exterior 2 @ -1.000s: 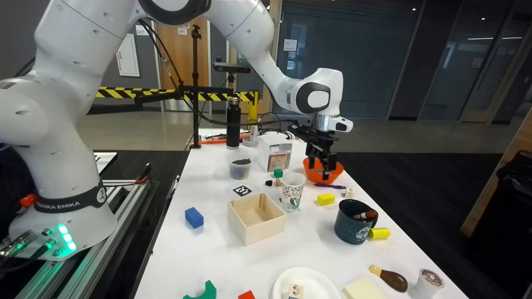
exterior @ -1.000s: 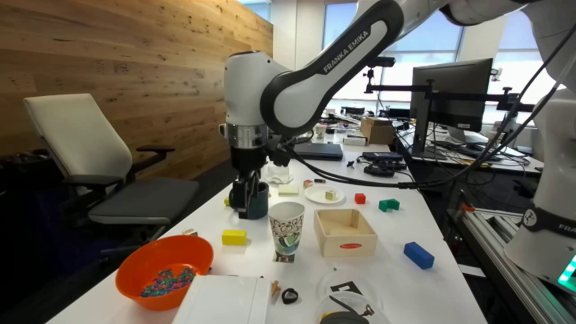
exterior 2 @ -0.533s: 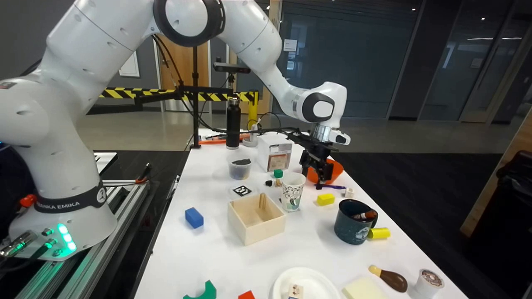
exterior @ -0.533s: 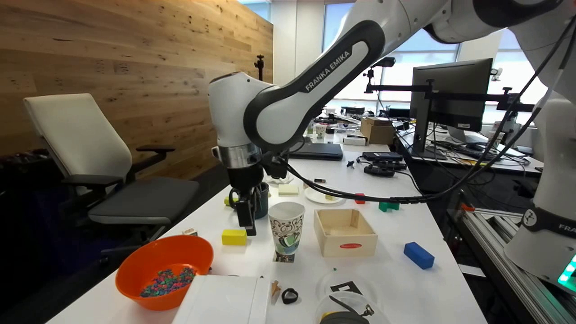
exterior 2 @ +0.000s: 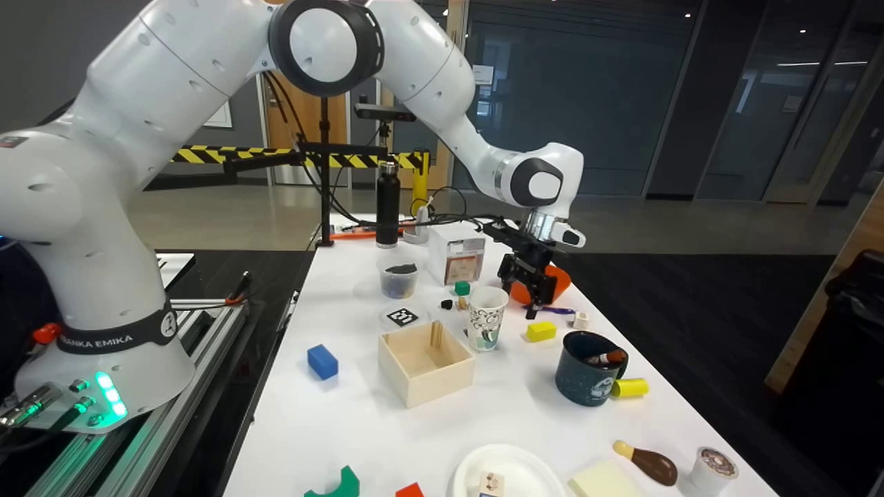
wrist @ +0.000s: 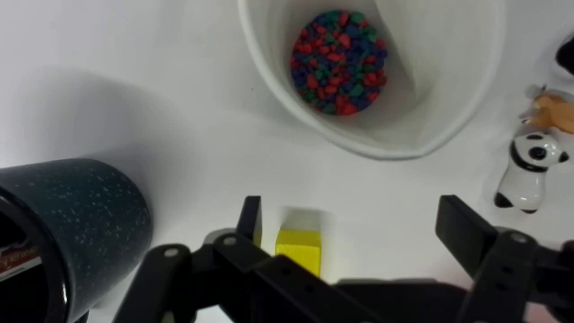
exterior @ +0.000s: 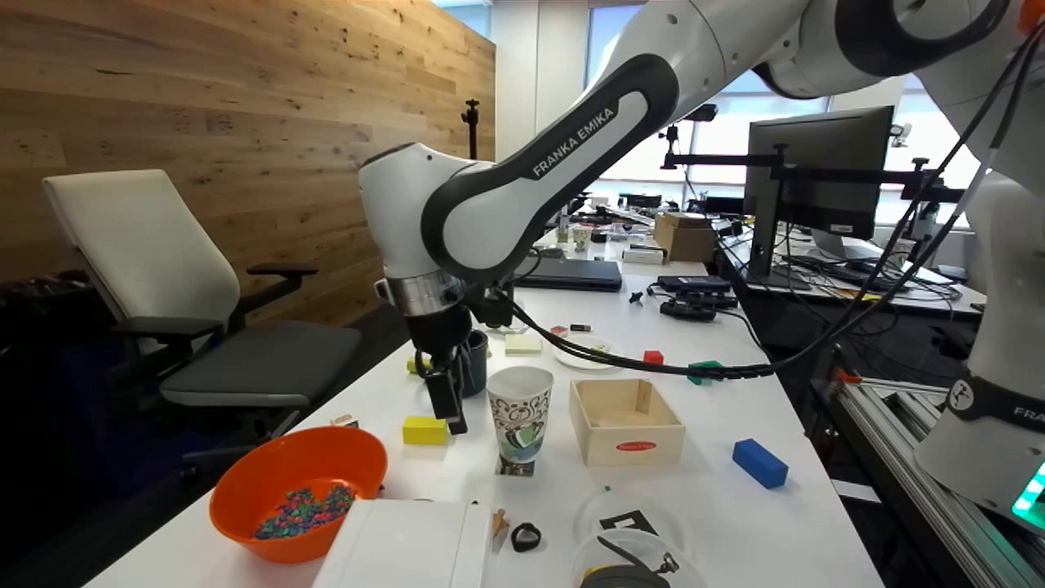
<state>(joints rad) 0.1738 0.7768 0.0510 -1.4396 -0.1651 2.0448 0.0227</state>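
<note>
My gripper is open and empty; its two black fingers stand wide apart in the wrist view [wrist: 350,206]. In both exterior views the gripper [exterior: 447,402] [exterior 2: 528,295] is tilted low over the table. A yellow block [wrist: 299,251] lies below, between the finger lines but nearer the left finger; it also shows in both exterior views [exterior: 424,431] [exterior 2: 541,331]. No contact with it is visible. A patterned paper cup [exterior: 520,420] [exterior 2: 485,324] stands upright close by. The wrist view looks into this cup [wrist: 453,67], with small coloured pebbles at its bottom.
A dark speckled mug [wrist: 89,215] [exterior 2: 583,379] with markers inside stands close by. An orange bowl [exterior: 359,457] with pebbles and a white box [exterior: 408,543] are near. A wooden box [exterior: 629,449] stands beside the cup. A panda figurine [wrist: 522,188] and a blue block [exterior: 759,463] lie around.
The arm has come down and the wrist has tilted, bringing the gripper lower, near the yellow block and cup. The objects on the table have not moved.
</note>
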